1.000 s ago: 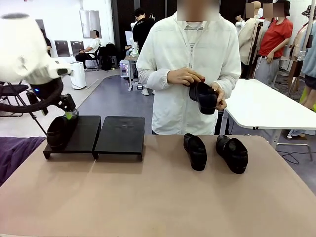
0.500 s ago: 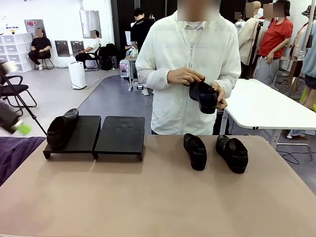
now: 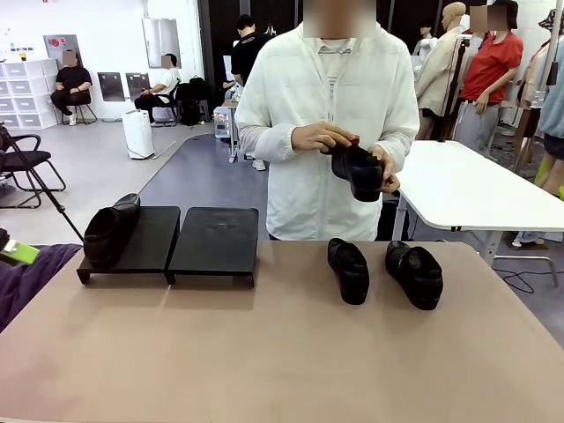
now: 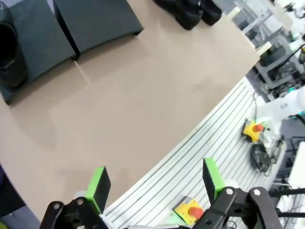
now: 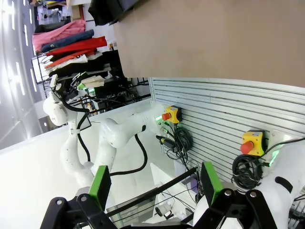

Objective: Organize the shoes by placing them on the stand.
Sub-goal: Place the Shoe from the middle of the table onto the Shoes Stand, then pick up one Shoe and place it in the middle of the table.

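One black shoe lies on the left panel of the black stand; it is also at the left edge of the left wrist view as shoe on stand. Two shoes sit side by side on the table's right half. The person at the far side holds another shoe in both hands at chest height. My left gripper hangs open and empty above the table's near edge; one green fingertip shows at the far left. My right gripper is open and empty, off the table.
The tan table has bare room in front of the stand and shoes. A purple cloth lies at its left end. Below the near edge runs a slatted rail with yellow stop buttons. A white table stands behind on the right.
My left arm has let go of the shoe on the stand and drawn back to the left, almost out of the front view. The person shifted slightly with the held shoe.
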Action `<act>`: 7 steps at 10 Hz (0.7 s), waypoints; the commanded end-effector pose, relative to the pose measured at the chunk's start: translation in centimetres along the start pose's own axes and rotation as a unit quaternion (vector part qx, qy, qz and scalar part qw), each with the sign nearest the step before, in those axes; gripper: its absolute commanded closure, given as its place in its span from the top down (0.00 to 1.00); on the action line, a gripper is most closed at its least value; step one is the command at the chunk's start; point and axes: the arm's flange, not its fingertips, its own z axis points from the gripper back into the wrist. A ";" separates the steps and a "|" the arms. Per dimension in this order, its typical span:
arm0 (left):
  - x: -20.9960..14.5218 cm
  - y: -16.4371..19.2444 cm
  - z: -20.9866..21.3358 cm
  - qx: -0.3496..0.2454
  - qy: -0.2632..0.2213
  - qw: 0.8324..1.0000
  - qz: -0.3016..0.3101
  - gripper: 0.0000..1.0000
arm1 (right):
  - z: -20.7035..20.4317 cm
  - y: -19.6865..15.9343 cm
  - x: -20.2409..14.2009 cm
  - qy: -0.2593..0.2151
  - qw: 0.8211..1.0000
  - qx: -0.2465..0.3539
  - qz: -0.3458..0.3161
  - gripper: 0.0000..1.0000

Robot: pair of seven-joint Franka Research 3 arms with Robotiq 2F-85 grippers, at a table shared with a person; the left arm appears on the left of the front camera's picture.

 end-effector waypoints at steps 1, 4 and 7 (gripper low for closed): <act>0.5 -1.0 0.3 0.012 0.020 1.000 0.002 1.00 | 0.3 -0.1 -0.2 0.004 1.000 -0.004 0.011 1.00; 0.5 -1.0 0.3 0.012 0.020 1.000 0.002 1.00 | 0.3 -0.1 -0.2 0.004 1.000 -0.004 0.011 1.00; 0.5 -1.0 0.3 0.012 0.020 1.000 0.002 1.00 | 0.3 -0.1 -0.2 0.004 1.000 -0.004 0.011 1.00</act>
